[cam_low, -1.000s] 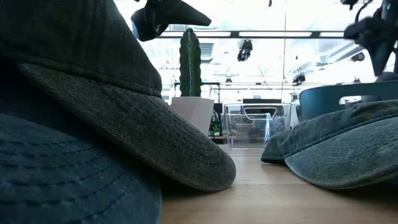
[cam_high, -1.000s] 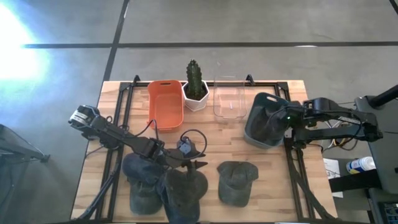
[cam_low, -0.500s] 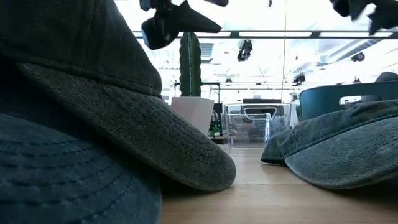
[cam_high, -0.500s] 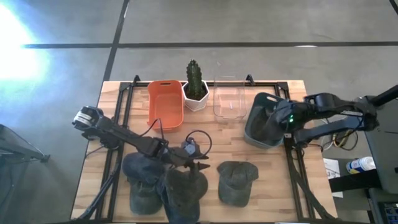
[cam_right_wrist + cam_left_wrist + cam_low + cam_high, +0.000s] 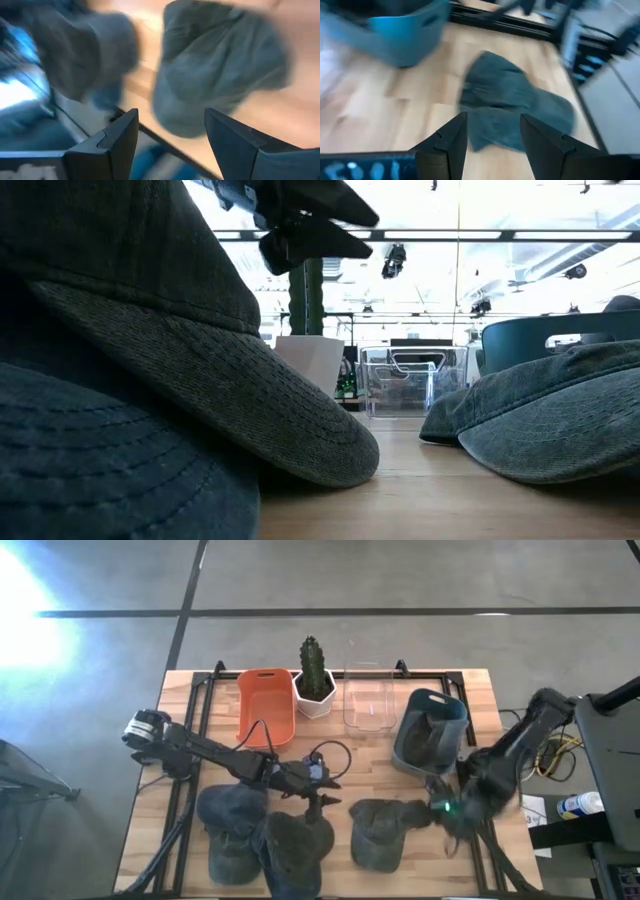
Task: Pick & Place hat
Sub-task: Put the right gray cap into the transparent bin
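Several dark denim hats are here. Two overlap at the near left, hat and hat. One lies alone near the middle, the lone hat. Another sits inside the blue bin. My left gripper is open and hovers above the table between the overlapping hats and the lone hat. My right gripper is open, just right of the lone hat, and touches nothing.
An orange bin, a potted cactus and a clear container stand along the far edge. The blue bin is at the far right. Bare wood shows between the hats and the bins.
My right gripper has swung from above the blue bin toward the table's near edge, ending beside the lone hat's right side. My left gripper has drifted a little toward the table's right. The hats have stayed where they lay.
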